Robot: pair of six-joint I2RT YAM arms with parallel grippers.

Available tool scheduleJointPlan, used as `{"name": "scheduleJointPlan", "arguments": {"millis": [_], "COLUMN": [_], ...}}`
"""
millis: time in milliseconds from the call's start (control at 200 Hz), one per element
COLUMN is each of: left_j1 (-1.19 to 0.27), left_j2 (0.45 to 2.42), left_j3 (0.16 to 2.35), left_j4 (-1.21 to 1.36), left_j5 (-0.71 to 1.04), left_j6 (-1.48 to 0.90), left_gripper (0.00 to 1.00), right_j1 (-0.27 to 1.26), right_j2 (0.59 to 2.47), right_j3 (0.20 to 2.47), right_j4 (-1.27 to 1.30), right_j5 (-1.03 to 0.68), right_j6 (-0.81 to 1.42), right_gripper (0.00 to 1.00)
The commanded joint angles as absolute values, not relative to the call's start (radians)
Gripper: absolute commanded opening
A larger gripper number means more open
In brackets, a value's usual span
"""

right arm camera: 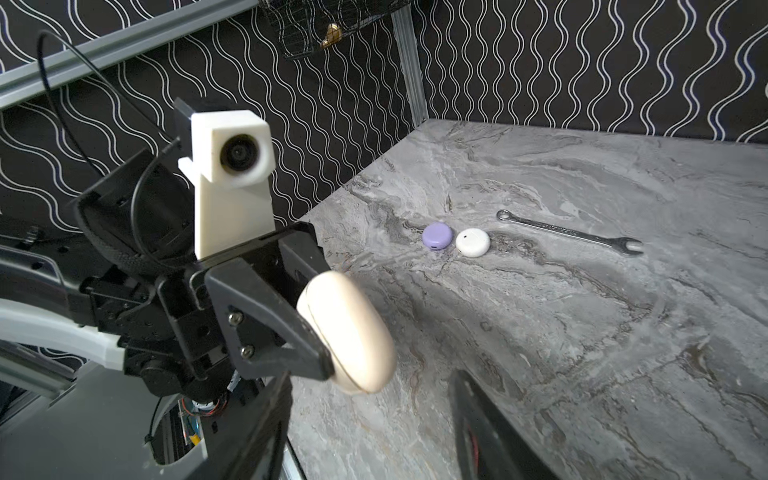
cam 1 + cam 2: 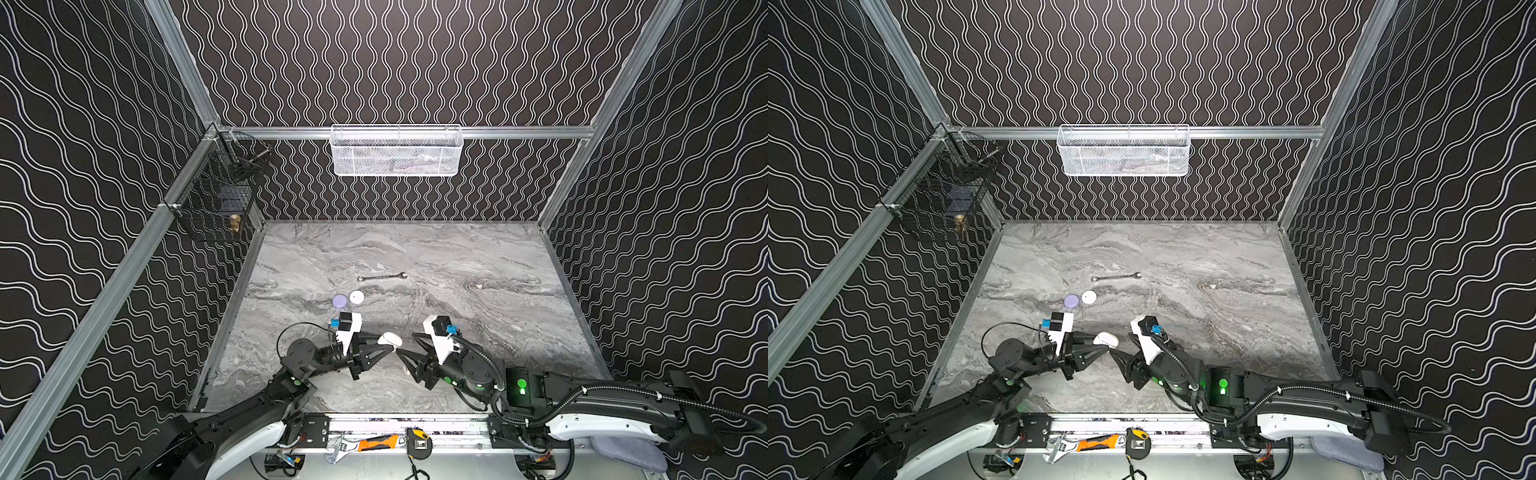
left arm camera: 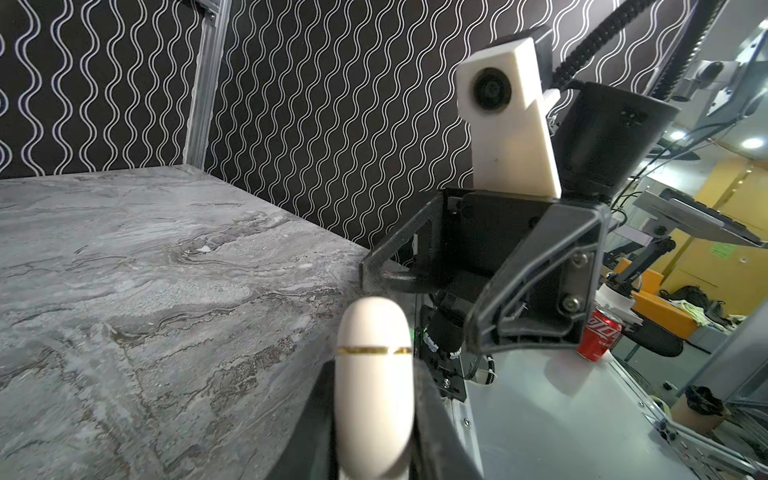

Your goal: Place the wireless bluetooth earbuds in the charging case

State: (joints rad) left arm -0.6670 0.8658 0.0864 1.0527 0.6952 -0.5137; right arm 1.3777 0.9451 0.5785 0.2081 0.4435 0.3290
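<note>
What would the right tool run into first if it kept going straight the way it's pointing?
Most likely the cream charging case clamped in the left tool, directly ahead of the open right tool; depth is unclear, so the left tool's finger could touch first.

- A red soda can [image 3: 599,337], standing past the edge of the grey marbled counter [image 3: 124,270], is showing white script lettering on its side, too blurred to spell out.
- A slim steel wrench [image 1: 570,233], lying on the counter, is carrying stamped marks along its shank, too small to read.
- A green paper note [image 3: 723,250] on a yellow wall is bearing dark, unreadable scribbles.
</note>
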Motion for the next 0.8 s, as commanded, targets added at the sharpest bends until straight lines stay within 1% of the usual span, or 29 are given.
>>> {"name": "scheduleJointPlan", "arguments": {"millis": [0,260,360,465,616,796], "left_j1": [-0.668,-0.668,-0.669,-0.671,-0.673,-0.675], "left_j2": [0.887,0.894,0.869,0.839,0.807,0.773], "left_j3": [0.089,0.082,0.086,0.085,0.092,0.111], "left_j4": [1.171,1.239,1.205,1.171,1.113,1.055], "left_j5": [0.753,0.792,0.795,0.788,0.773,0.748], "left_j6": [-0.516,-0.547,-0.545,-0.535,-0.519,-0.505], "left_gripper": [0.00,0.00,0.00,0.00,0.00,0.00], "right_j1": [1.374,1.326,1.309,1.295,1.288,1.288], "right_j2": [0.962,0.990,0.982,0.964,0.934,0.864], "right_j3": [0.602,0.609,0.603,0.604,0.607,0.598], "right_j4": [0.257,0.262,0.261,0.244,0.243,0.197], "right_j5": [0.478,0.473,0.482,0.512,0.469,0.447], "right_j6": [0.303,0.326,0.343,0.370,0.367,0.379], "right_gripper": [0.61,0.54,0.50,0.44,0.44,0.50]}}
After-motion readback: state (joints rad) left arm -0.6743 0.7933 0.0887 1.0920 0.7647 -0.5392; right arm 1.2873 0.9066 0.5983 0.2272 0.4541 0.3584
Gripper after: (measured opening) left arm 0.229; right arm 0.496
